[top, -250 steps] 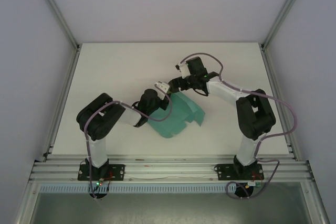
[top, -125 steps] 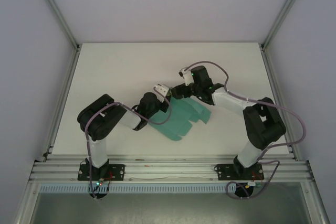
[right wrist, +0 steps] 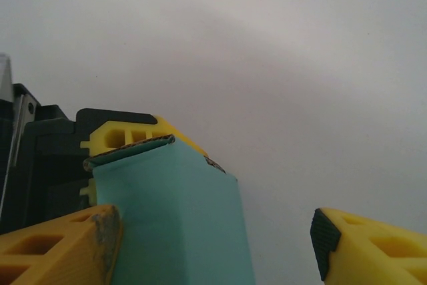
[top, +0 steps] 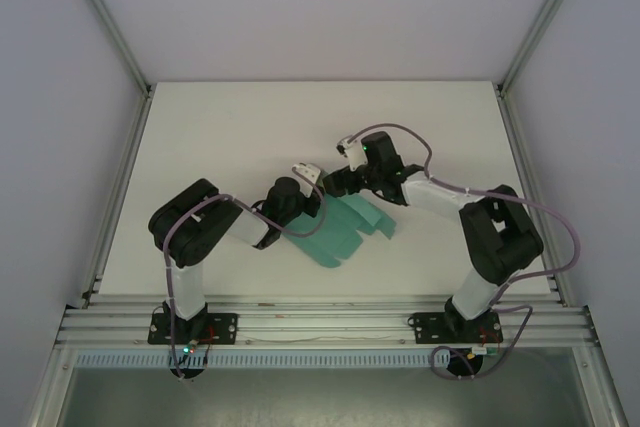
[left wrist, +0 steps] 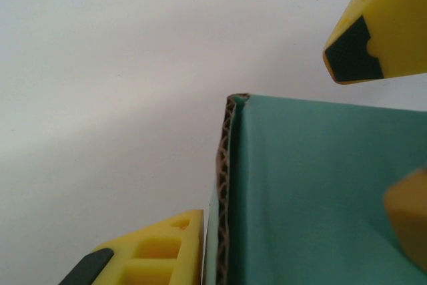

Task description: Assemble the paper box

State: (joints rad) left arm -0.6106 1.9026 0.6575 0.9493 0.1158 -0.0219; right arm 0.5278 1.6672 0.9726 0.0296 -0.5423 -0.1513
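A teal-green die-cut card sheet with flaps, the paper box (top: 345, 232), is seen on the white counter (top: 220, 147) between the two arms, slightly right of centre. Its far left corner is raised to where the two pincers meet, while its flaps are spread toward the near and right sides.

The left pincer (top: 315, 192) is nearly closed. In the left wrist view the left pincer (left wrist: 263, 145) has its yellow fingers (left wrist: 380, 18) set close together, one seen at the lower left. The paper box (left wrist: 320, 191) stands between them, its brown corrugated edge just beside the lower finger. Contact there cannot be judged.

The right pincer (top: 337, 185) is spread open. In the right wrist view the right pincer (right wrist: 213, 235) shows the teal paper box (right wrist: 180, 225) lying against its left-hand finger (right wrist: 60, 248), well apart from the other finger. A yellow finger of the left pincer (right wrist: 133, 135) is seen just behind the card's top edge.

Compared with one second ago, the right wrist has been brought nearer to the arm bases. The sheet's left edge has been drawn rightward, away from the left forearm. Over the last half second the outline of the sheet has barely been altered.
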